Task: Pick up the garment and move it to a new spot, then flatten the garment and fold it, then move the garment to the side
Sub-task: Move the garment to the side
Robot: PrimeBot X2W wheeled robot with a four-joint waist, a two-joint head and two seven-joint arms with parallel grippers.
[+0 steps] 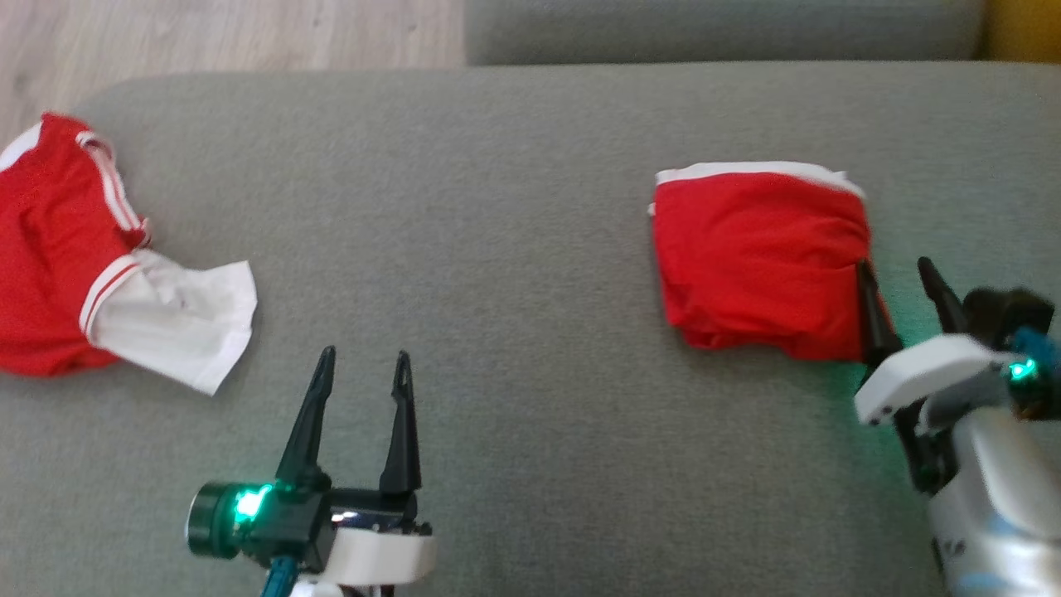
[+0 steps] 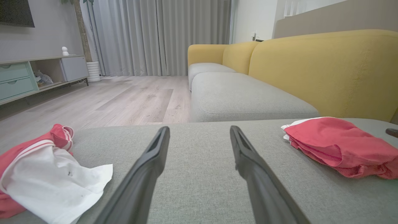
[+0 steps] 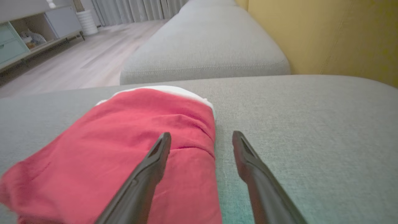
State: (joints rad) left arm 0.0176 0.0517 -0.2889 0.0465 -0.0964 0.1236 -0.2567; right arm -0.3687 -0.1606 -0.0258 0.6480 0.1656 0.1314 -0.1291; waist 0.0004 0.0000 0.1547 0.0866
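Folded red fabric garment with a white hem strip [image 1: 758,257] lies flat on the right half of the grey fabric sofa cushion [image 1: 514,207], roughly square and slightly wider side to side, with the white edge on the far side. The right gripper [image 1: 893,265] is at its near-right corner, jaws apart and holding nothing. In the right wrist view the inner finger sits over the red cloth and the outer finger over bare cushion, so the jaws straddle the garment's right edge. I cannot tell if they touch the fabric. The left gripper [image 1: 366,355] is also spread and empty, well apart from the folded piece and low near the cushion's middle, closer to a crumpled red-and-white fabric garment [image 1: 58,249] at the far left. The right arm is clearly the nearer one; the likely step is shifting the folded piece sideways.
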